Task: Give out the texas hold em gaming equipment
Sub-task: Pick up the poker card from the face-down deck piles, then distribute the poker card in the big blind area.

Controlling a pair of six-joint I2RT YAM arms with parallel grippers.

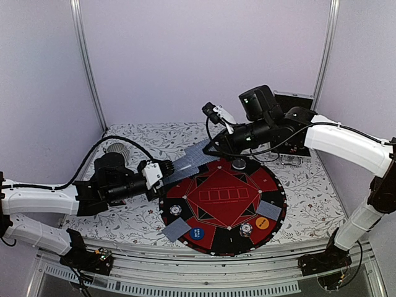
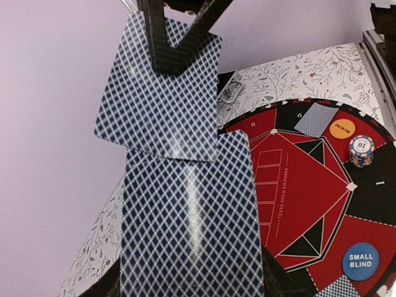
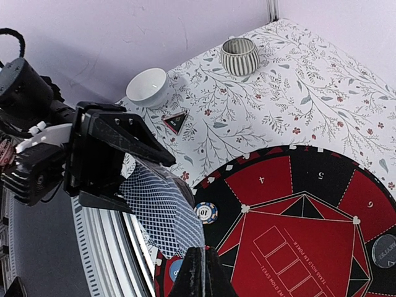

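Pinching card (image 2: 142,117) above deck (image 2: 192,229), right claw (image 2: 168,60)

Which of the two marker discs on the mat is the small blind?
The blue disc: it is printed SMALL BLIND in white. The other, the orange disc, carries small dark lettering and lies beside a striped chip.

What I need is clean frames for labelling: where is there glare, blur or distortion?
Left wrist: a glare streak runs down the deck, and the card above is slightly soft. Right wrist: its near fingers blur. Top external: the lens bows the posts.
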